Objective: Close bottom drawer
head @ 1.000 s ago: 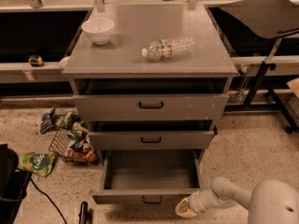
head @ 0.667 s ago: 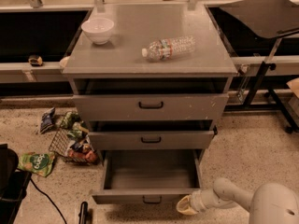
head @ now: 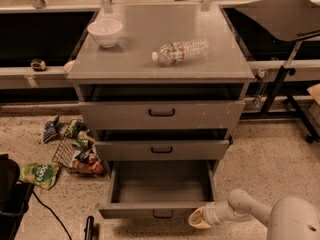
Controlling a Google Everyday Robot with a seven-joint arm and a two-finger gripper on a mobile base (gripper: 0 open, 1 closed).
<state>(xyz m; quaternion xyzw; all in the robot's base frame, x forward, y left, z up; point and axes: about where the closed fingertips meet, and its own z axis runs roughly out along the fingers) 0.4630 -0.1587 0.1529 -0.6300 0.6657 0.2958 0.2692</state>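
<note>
The bottom drawer [head: 160, 210] of the grey metal cabinet [head: 160, 59] stands pulled far out, and its inside is empty. Its narrow front carries a small black handle [head: 163, 214]. My gripper [head: 199, 219] is at the end of a white arm reaching in from the lower right. It sits low, right at the right end of the drawer's front, close to or touching it. The middle drawer [head: 162, 149] and the tall top drawer [head: 161, 114] stick out a little.
A white bowl [head: 105, 32] and a lying water bottle [head: 181, 50] are on the cabinet top. A wire basket [head: 75, 156] and snack bags [head: 40, 175] lie on the floor at the left. A black cable [head: 47, 211] and a black stand [head: 280, 86] are nearby.
</note>
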